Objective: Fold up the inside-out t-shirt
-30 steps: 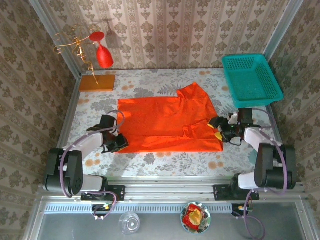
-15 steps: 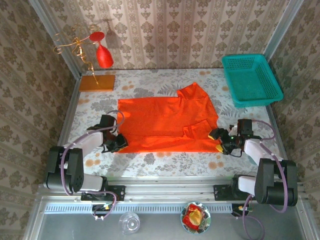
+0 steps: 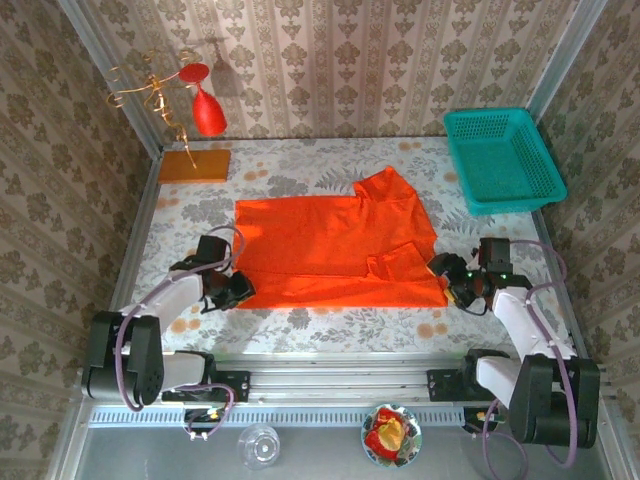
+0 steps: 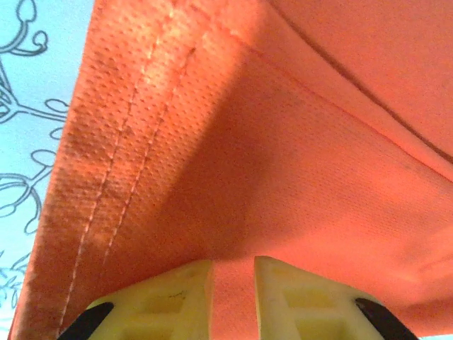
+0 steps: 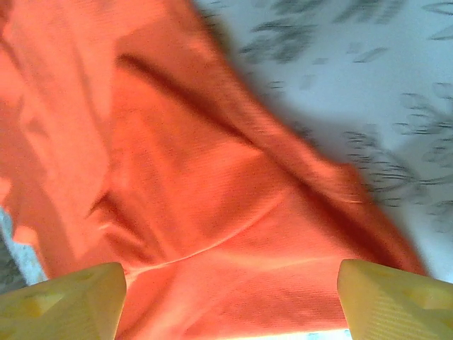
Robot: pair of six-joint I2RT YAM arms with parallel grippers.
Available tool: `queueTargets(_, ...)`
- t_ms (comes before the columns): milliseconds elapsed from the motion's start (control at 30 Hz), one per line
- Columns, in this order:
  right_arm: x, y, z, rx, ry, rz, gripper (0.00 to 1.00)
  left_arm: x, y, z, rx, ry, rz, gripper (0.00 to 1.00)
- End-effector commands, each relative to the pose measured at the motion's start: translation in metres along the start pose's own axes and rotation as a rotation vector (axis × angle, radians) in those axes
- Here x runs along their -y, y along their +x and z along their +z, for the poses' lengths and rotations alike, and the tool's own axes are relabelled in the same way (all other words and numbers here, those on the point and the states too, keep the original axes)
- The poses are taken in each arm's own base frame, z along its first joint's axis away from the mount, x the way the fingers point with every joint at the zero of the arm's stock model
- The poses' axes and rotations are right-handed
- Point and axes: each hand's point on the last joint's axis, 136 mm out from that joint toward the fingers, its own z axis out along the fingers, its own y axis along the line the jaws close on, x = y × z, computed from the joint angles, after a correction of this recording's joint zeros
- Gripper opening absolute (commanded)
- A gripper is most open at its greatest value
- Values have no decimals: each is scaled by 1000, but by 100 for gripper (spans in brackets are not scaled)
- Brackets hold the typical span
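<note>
Cloth of the inside-out t-shirt (image 3: 335,250) is lying spread across the middle of the floral table (image 3: 290,165). Its near left hem is lying ungripped beneath the nearly closed fingers of the left gripper (image 3: 237,290). Its near right corner is being straddled, ungripped, by the wide-spread right gripper (image 3: 451,282).

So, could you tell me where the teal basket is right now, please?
In the top view, the teal basket sits at the far right corner of the table, apart from the orange t-shirt to its left.
</note>
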Motion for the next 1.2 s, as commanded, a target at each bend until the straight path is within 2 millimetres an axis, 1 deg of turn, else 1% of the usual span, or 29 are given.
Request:
queueTargets(0,-37,3,0,-48,-77,-91,80,19,-20,-17,48,28,24,23)
queueTargets(67,-51,3,9,-89,-94,-122,80,28,-30,-19,55,37,44,23)
queueTargets(133,-57,0,20,-117,-98,-138,79,34,-40,-17,52,35,60,23)
queueTargets(267,-62,-7,48,-181,-96,-130,79,37,-52,-6,35,16,71,21)
queueTargets(367,-56,-10,65,-212,-72,-114,78,33,-57,5,27,-5,71,20)
queueTargets(400,-51,-10,69,-214,-53,-105,78,30,-57,8,21,-17,69,20)
queueTargets(467,-34,-9,74,-213,15,-74,78,21,-55,14,3,-45,58,19)
queueTargets(600,-8,1,72,-207,97,-31,79,5,-41,18,-14,-85,28,19)
queueTargets(733,6,20,64,-223,106,-8,79,-13,-21,19,-31,-109,-9,20)
queueTargets(833,15,34,56,-240,123,-10,79,-24,-6,17,-36,-125,-32,20)
queueTargets(933,22,46,45,-238,139,-29,80,-29,5,15,-41,-125,-43,20)
queueTargets(1067,29,54,36,-215,146,-30,79,-37,15,10,-33,-139,-67,20)
queueTargets(1167,35,59,32,-210,158,-34,80,-42,21,6,-19,-146,-78,21)
